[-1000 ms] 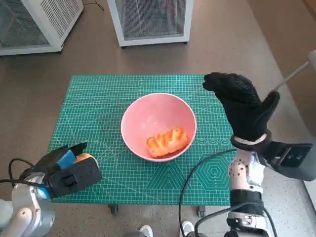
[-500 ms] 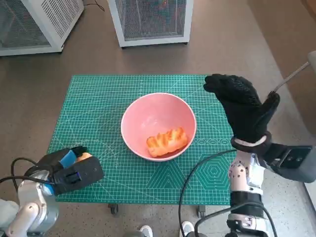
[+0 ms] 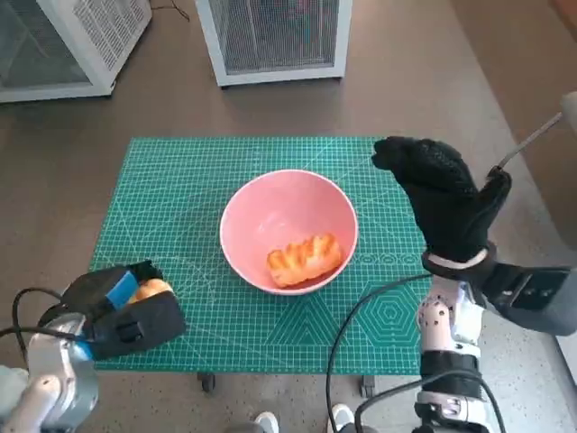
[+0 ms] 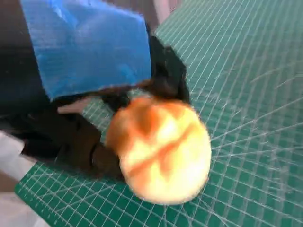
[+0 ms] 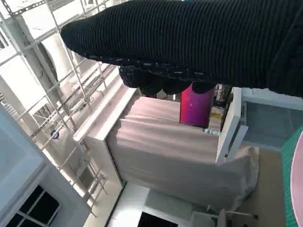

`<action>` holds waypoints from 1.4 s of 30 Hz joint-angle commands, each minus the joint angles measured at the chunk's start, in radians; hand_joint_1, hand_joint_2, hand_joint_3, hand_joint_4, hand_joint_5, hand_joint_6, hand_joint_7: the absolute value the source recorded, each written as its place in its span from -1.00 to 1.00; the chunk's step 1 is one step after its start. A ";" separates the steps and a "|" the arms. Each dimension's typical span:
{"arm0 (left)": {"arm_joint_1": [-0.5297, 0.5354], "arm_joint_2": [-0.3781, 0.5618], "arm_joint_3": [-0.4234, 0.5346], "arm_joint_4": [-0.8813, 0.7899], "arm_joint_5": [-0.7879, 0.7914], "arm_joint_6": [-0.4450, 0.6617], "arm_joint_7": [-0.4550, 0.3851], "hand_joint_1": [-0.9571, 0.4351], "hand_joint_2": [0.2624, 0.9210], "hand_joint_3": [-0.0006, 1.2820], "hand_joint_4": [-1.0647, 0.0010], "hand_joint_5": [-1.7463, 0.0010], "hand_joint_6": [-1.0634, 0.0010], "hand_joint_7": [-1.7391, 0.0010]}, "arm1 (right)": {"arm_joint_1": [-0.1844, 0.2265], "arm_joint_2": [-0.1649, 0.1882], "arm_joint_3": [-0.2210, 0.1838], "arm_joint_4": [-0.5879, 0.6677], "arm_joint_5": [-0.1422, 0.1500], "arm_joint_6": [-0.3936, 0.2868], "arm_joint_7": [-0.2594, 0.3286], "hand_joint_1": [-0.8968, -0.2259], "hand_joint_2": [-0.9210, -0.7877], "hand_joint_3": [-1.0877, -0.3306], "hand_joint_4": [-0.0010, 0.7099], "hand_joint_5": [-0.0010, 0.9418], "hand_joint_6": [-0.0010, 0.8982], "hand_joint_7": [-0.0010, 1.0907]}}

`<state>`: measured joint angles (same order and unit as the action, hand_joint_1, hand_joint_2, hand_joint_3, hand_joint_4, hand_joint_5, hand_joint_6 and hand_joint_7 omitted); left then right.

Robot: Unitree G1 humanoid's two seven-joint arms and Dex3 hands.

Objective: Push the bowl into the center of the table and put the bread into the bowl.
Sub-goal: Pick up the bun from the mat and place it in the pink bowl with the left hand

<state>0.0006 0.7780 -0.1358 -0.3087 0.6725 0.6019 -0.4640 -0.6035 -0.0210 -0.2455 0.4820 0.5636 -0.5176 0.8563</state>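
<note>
A pink bowl (image 3: 275,203) stands in the middle of the green cutting mat (image 3: 180,180). Inside it, toward the near side, lies a ridged golden bread (image 3: 304,259). My left hand (image 3: 122,311) hovers at the mat's front left corner and grips a round bun (image 3: 150,290). The left wrist view shows that bun (image 4: 161,151) up close against the black fingers (image 4: 85,151), over the mat (image 4: 246,71). My right hand (image 3: 446,203) is raised to the right of the bowl, fingers together, holding nothing. In the right wrist view the glove (image 5: 189,42) fills the top.
Two white mesh cabinets (image 3: 275,36) (image 3: 63,41) stand on the floor behind the table. A black cable (image 3: 361,316) loops over the mat's front right. A thin metal rod (image 3: 532,140) slants at the far right. Shoe tips (image 3: 266,421) show below the front edge.
My left hand with the bun dipped slightly, then came back up, and the bun shows a little more. The right hand and the bowl have stayed put.
</note>
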 commanded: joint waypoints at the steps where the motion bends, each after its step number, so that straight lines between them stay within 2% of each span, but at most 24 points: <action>1: 0.024 0.012 0.088 -0.113 -0.020 -0.006 -0.014 0.38 0.99 -0.90 -0.30 -0.31 -0.20 -0.35 | 0.028 -0.002 0.006 -0.003 -0.008 0.010 -0.010 -0.03 -1.00 0.18 -0.34 -0.99 -0.20 -0.99; 5: -0.001 -0.006 0.222 -0.279 -0.047 -0.035 0.011 0.38 0.99 -0.93 -0.37 -0.26 -0.24 -0.33 | 0.023 -0.004 0.007 0.012 -0.005 0.012 -0.008 -0.03 -1.00 0.18 -0.34 -0.99 -0.21 -0.99; 11: -0.091 -0.016 0.230 -0.369 -0.030 -0.025 -0.001 0.38 0.96 -0.96 -0.45 -0.21 -0.29 -0.29 | 0.019 -0.003 0.010 0.020 -0.002 0.014 -0.005 -0.03 -1.00 0.19 -0.34 -0.99 -0.21 -0.99; 20: -0.234 -0.086 0.120 -0.400 0.028 -0.030 0.006 0.38 0.94 -0.98 -0.53 -0.17 -0.34 -0.25 | 0.020 -0.002 0.012 0.023 0.002 0.017 0.001 -0.03 -1.00 0.20 -0.32 -0.99 -0.20 -0.99; 27: -0.322 -0.156 0.025 -0.355 0.034 -0.095 0.014 0.38 0.93 -0.98 -0.54 -0.17 -0.34 -0.24 | 0.025 -0.004 0.011 0.020 0.004 0.018 0.007 -0.03 -1.00 0.20 -0.31 -0.99 -0.20 -0.99; 33: -0.421 -0.224 -0.051 -0.264 0.028 -0.164 0.024 0.38 0.93 -0.98 -0.52 -0.20 -0.37 -0.21 | 0.027 -0.008 0.009 0.020 0.003 0.015 0.008 -0.02 -1.00 0.19 -0.31 -0.99 -0.20 -0.99; 42: -0.538 -0.322 -0.129 -0.023 0.001 -0.322 0.103 0.38 0.98 -0.98 -0.44 -0.28 -0.32 -0.21 | 0.032 -0.014 0.004 0.016 0.003 0.009 0.009 -0.02 -1.00 0.19 -0.31 -0.99 -0.20 -0.99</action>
<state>-0.5004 0.4848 -0.2410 -0.4090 0.6875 0.3323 -0.3941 -0.5973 -0.0282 -0.2364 0.4919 0.5658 -0.5113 0.8602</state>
